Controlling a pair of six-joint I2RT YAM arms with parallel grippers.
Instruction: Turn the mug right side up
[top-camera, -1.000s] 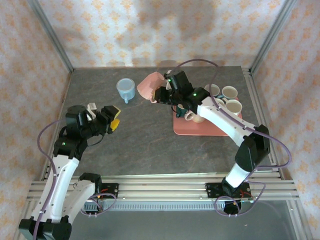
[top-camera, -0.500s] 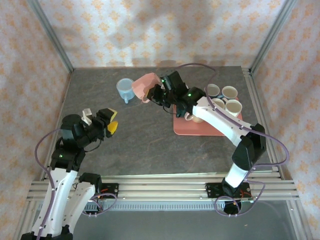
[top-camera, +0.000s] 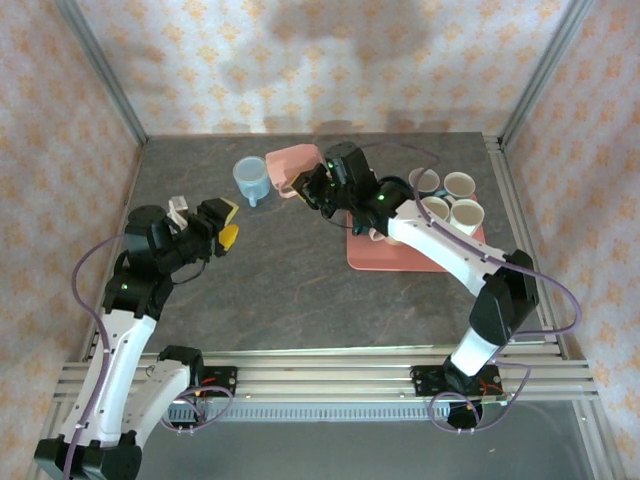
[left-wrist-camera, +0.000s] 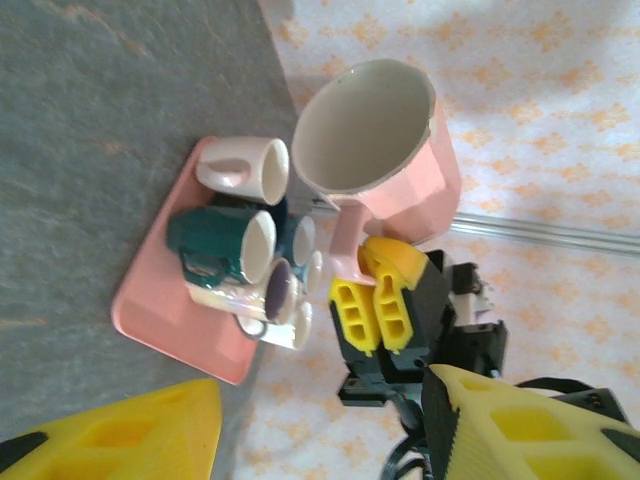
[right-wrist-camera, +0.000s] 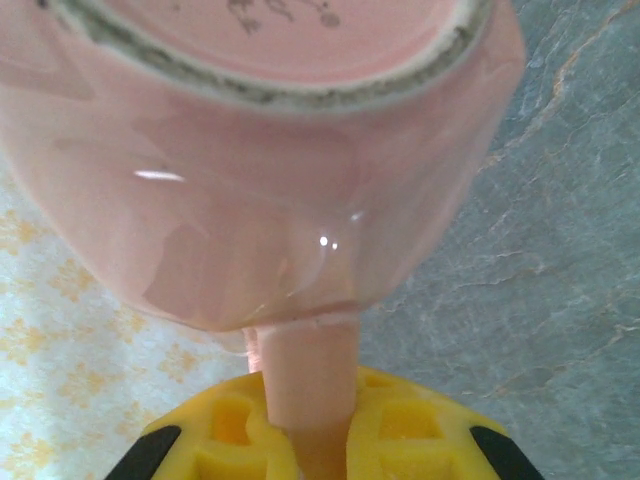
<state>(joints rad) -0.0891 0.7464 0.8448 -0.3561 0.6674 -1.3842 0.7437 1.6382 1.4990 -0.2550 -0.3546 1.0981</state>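
Observation:
The pink mug (top-camera: 285, 162) hangs above the back of the table, tipped on its side. Its cream mouth (left-wrist-camera: 365, 125) faces my left gripper. My right gripper (top-camera: 306, 186) is shut on the mug's handle (right-wrist-camera: 305, 385), which is pinched between its yellow fingers (right-wrist-camera: 400, 435). The mug's base (right-wrist-camera: 290, 35) is turned partly toward the right wrist camera. My left gripper (top-camera: 224, 226) hovers over the table's left side, open and empty, well apart from the mug. Its yellow fingertips (left-wrist-camera: 110, 435) frame the bottom of the left wrist view.
A light blue mug (top-camera: 250, 178) stands upright just left of the pink one. A pink tray (top-camera: 400, 258) at the right holds several mugs (top-camera: 447, 198), standing upright. Metal frame posts and patterned walls enclose the table.
My right gripper has shifted the pink mug slightly leftward, turning it a little. My left arm has shifted slightly, jaws unchanged.

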